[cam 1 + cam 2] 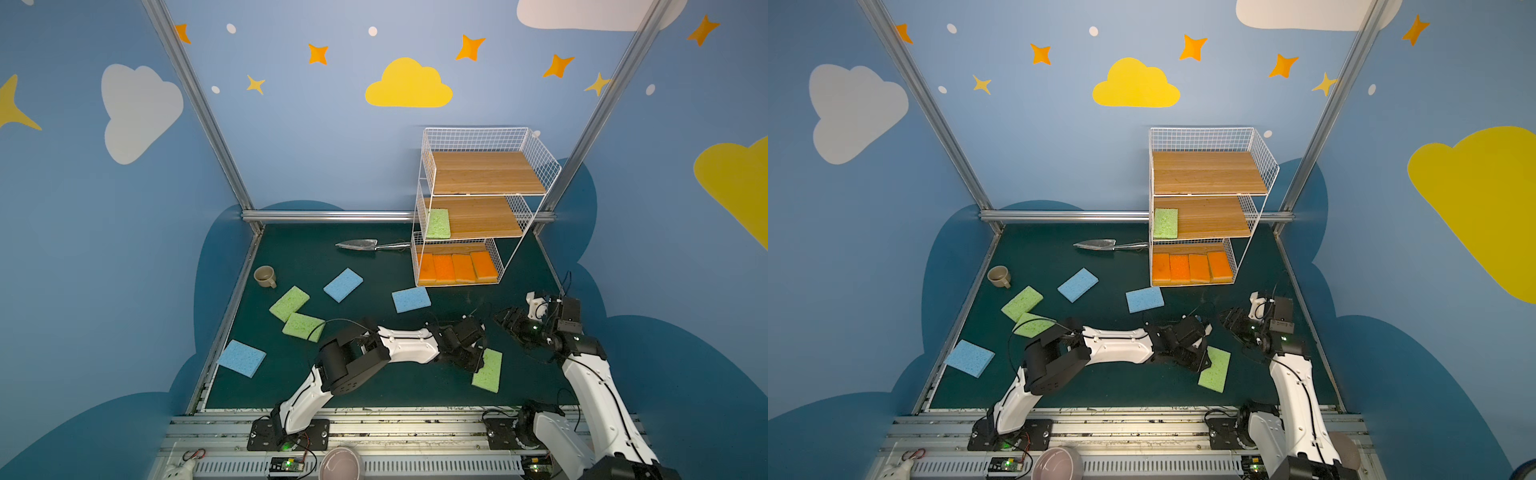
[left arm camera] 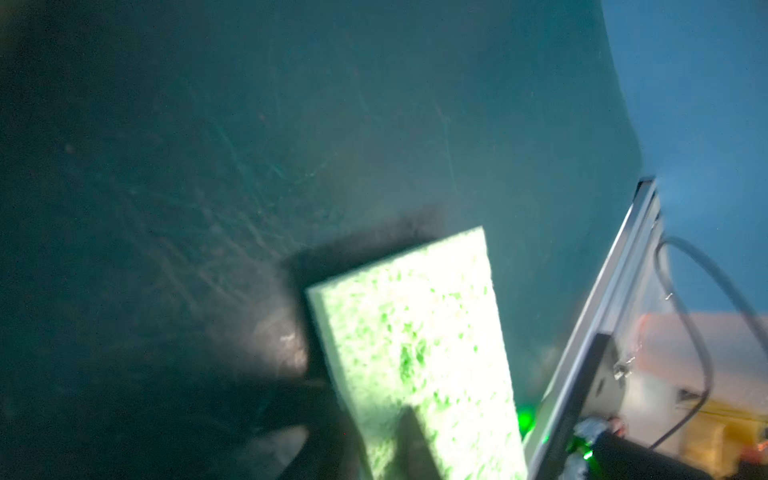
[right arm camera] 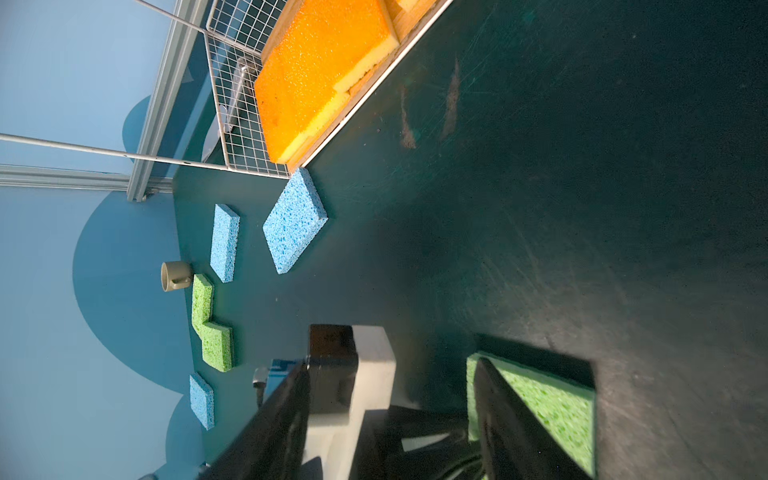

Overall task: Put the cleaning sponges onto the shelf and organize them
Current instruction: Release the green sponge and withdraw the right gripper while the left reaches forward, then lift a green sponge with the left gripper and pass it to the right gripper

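The held green sponge (image 1: 490,374) was pinched at one long side by the left gripper (image 1: 481,362), its jaws clamped tight on the pad, over the front right of the dark green mat (image 1: 395,386), where it cast a dark shadow. Just beyond it the right gripper (image 1: 500,319) hung empty with its jaws standing apart, pointing toward the left arm. Behind them stood the shelf (image 1: 538,166): four orange sponges (image 1: 457,268) lay side by side on the bottom tier, one shelved green sponge (image 1: 439,223) sat at the left end of the middle tier, and the top board was bare. Loose on the mat lay three blue sponges (image 1: 343,284) and two touching green sponges (image 1: 289,303), with a cup (image 1: 264,276) and a metal trowel (image 1: 357,245) farther back
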You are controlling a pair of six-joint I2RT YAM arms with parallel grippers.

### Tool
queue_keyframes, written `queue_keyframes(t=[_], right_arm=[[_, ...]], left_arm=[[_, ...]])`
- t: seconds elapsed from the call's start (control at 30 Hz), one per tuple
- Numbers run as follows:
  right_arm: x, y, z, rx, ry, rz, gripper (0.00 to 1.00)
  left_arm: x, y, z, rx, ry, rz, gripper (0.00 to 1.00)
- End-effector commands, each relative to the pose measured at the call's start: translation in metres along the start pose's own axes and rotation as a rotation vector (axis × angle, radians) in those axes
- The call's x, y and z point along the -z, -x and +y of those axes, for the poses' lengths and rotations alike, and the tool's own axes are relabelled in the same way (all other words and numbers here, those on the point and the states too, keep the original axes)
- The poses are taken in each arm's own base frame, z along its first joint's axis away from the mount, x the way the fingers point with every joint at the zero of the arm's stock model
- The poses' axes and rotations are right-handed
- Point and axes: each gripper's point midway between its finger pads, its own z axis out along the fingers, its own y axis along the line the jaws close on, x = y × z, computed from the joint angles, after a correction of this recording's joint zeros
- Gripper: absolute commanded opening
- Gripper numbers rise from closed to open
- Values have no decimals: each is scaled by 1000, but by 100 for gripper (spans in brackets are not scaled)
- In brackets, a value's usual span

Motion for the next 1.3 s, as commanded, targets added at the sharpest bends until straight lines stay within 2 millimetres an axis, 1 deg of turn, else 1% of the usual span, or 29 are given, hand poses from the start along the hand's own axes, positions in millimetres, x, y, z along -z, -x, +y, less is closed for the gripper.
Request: queue_keyframes(t=[0.0,0.07,0.17,0.3,0.4,0.47,0.63,0.73,0.9,1.0,1.07,1.2,1.27], right_arm=[[2,-3,0,4,12,0,62],[3,-4,1,7,17,1,62],[4,-6,7,18,58,4,63],[7,-11,34,62,230,7,62],[10,-12,46,73,301,0,62],[14,-13,59,101,373,0,62],[17,-20,87,159,521,-4,63],[14,-29,106,204,581,28,64],[0,-51,140,278,637,154,60],[-5,-66,157,314,657,240,59],[-8,-77,166,341,652,293,61],[-17,-100,180,386,656,382,62],[-23,-113,181,395,647,428,61]], left_arm=[[-3,-12,8,6,29,42,3],[5,-7,5,6,22,24,3],[25,3,4,7,8,-18,3],[63,18,10,23,-11,-88,3],[94,27,20,38,-15,-130,3],[116,30,30,56,-17,-154,3],[168,34,51,104,-39,-213,3],[197,33,62,124,-30,-252,3],[239,39,76,160,-26,-338,3],[255,42,86,172,-8,-367,3],[263,41,89,188,-21,-357,3],[270,39,102,218,-8,-374,3],[271,36,105,232,-9,-378,3]])
